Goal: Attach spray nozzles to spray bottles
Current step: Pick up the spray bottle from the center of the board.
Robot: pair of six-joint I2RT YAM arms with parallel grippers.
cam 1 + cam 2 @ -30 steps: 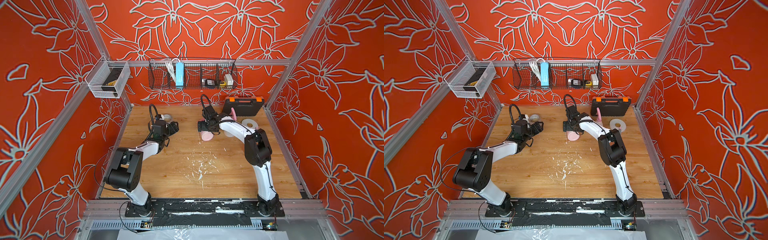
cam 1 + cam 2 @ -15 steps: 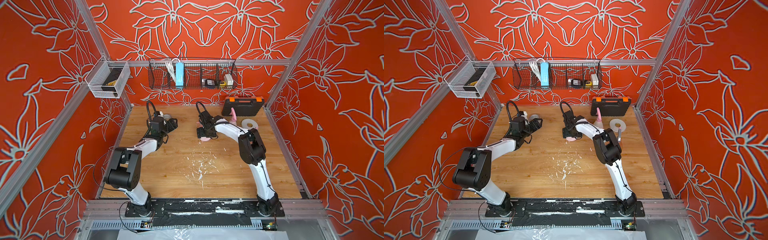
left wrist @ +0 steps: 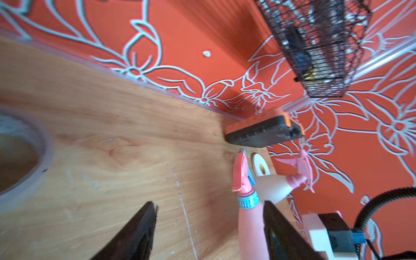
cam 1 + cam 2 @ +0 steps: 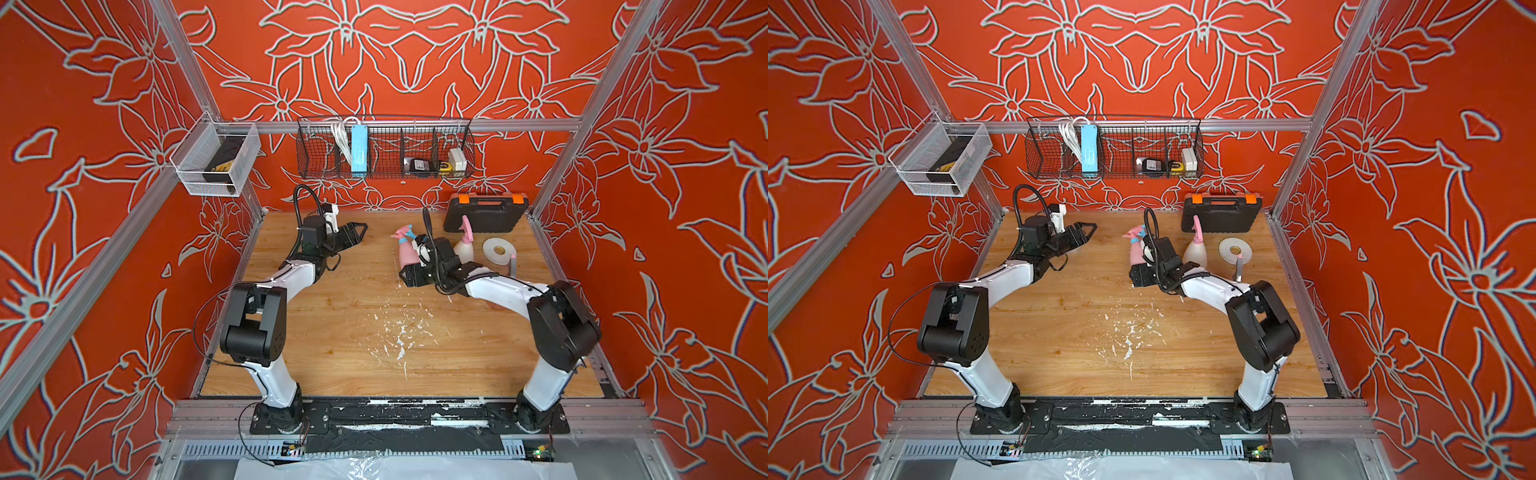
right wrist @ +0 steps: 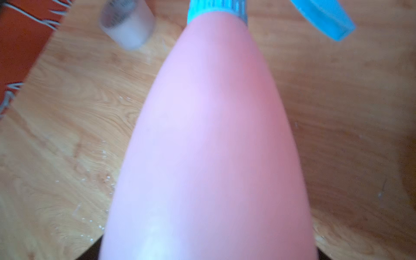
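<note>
Our right pincer (image 4: pixel 411 266) is clamped on the fat end of the pink bottle (image 4: pixel 405 254) and holds it tilted above the table (image 4: pixel 332 332). The pink and blue sprayer (image 4: pixel 402 235) sits on the bottle's neck, at the end away from the pincer. Just beside this pincer, on the side away from our other arm, the cream bottle (image 4: pixel 463 249) stands up with a pink sprayer (image 4: pixel 466 227) on top. Past it lies a white tape roll (image 4: pixel 498 251). Behind them a black and orange case (image 4: pixel 484 212) rests by the back wall.

Our left pincer (image 4: pixel 353 233) is well apart from the bottles. Its jaws are spread wide with nothing in them.

The table is light wood, with white flecks (image 4: pixel 399 338) nearer our arm bases than either pincer. The walls (image 4: pixel 382 62) are red with big white flowers. High above both pincers hangs a black wire basket (image 4: pixel 386 153) with a blue power strip (image 4: pixel 359 149) in it. A white mesh basket (image 4: pixel 216 160) hangs on the left pincer's side. The labels in the baskets are too small to read.
</note>
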